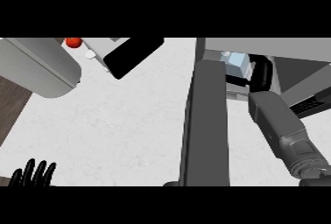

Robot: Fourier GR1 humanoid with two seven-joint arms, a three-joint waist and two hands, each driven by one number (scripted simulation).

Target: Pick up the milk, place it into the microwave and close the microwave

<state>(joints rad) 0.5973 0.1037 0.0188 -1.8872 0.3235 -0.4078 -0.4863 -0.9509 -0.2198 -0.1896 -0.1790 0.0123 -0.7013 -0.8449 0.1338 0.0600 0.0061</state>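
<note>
My right hand (257, 72) is curled round the milk (235, 62), a pale blue-and-white carton, and holds it just inside the mouth of the microwave (291, 61). As far as I can tell, the carton has not been set down yet; my fingers hide its base. I judge it stiff but crushable, light to middling in weight and smooth-sided, so the flat sides at mid-height are the place to grip. The open microwave door (205, 127) stands edge-on just to the left of my forearm, leaving a narrow lane for drawing back. My left hand (33, 174) rests open, fingers up, far off to my lower left over the white tabletop (116, 127), which offers wide room.
</note>
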